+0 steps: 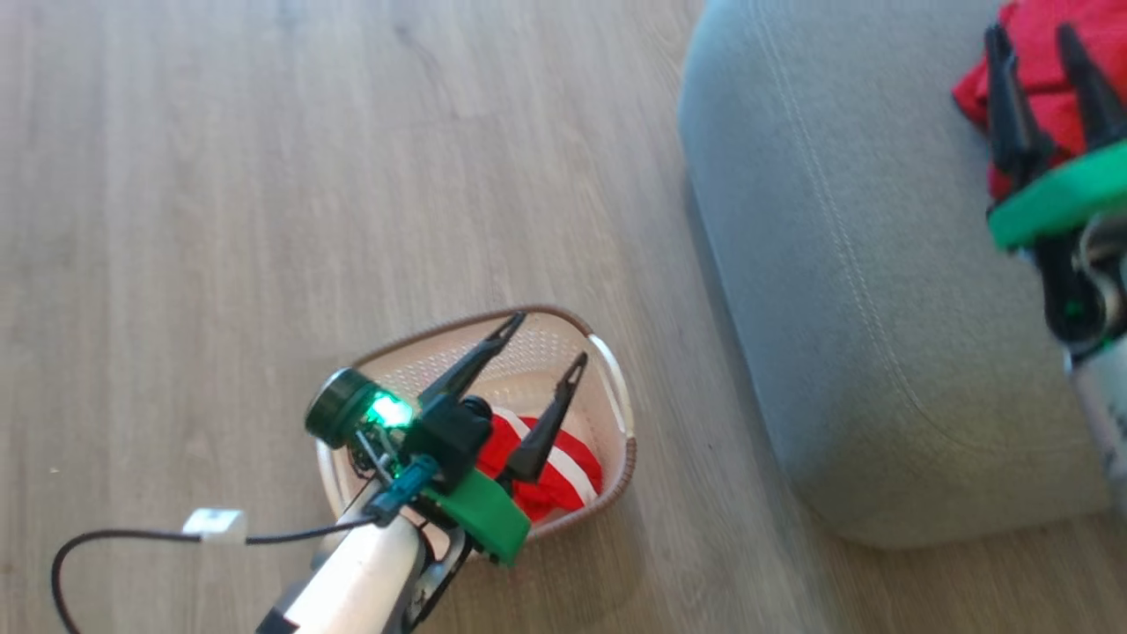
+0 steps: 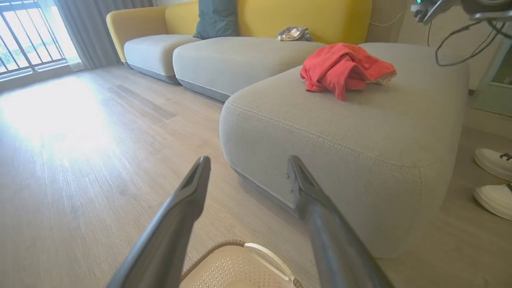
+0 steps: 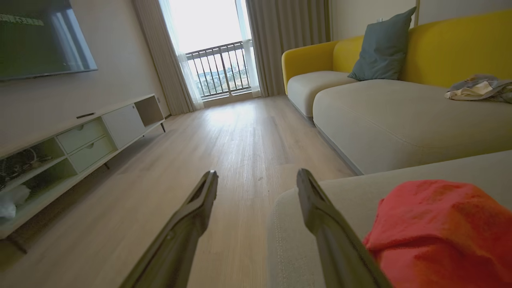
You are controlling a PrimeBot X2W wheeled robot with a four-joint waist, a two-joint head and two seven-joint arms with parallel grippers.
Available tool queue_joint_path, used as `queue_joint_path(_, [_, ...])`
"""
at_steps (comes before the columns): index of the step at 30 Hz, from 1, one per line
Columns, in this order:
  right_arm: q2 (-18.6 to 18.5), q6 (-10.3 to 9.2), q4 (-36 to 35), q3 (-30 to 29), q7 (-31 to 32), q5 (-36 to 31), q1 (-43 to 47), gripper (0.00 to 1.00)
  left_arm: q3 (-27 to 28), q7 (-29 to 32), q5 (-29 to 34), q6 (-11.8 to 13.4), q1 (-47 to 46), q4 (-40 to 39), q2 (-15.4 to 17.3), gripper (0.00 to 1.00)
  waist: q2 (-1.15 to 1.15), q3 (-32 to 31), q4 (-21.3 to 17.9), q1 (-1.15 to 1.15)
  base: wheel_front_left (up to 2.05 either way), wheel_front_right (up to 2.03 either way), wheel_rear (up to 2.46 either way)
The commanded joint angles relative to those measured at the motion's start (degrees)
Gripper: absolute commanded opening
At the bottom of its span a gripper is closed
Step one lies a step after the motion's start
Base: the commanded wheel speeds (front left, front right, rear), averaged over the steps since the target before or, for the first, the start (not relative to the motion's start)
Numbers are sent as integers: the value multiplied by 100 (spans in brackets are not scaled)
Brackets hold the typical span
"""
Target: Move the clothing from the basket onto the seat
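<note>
Red soft garment with white stripe band (image 1: 563,480) is lying inside small oval cream perforated basket (image 1: 614,414), left gripper (image 1: 550,336) hovering over it wide and empty, risking snagging the basket wall; plain red garment (image 1: 1043,62) is lying on large grey fabric seat (image 1: 836,308) right of basket.

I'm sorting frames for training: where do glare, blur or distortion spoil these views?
Head view: the right end effector looks slightly blurred, and the green wrist light blooms. Left wrist view: sun glare whitens the pale wooden floor; the grey fabric seat cushion bulges from the wide lens. Right wrist view: the balcony window is blown out, and the plain red fabric garment is soft.
</note>
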Motion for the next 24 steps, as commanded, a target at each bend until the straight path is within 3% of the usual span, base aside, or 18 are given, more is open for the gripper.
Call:
queue_joint_path(1, [-156,-1,-451,171,-123,152,164,100,347,-28,-36,44,-56,-226,-75,100,0,-195,204,1,0,0,0])
queue_joint_path(5, [-281,-1,-1045,394,-274,288,690,100,731,-28,33,154,64,-276,-188,100,0,-354,371,1,0,0,0])
queue_joint_path(8, [-177,-1,-1341,354,-317,322,1067,100,1038,-28,58,308,176,-303,-266,100,0,-461,488,1,0,0,0])
queue_joint_path(15, [631,-1,-2086,-323,-326,186,2163,100,1831,-28,73,826,375,-359,-408,100,0,-598,711,1,0,0,0])
queue_joint_path(24, [1251,-1,-2193,-616,-327,-706,3047,100,2365,-28,-6,1010,672,-412,-469,100,0,-717,860,1,0,0,0])
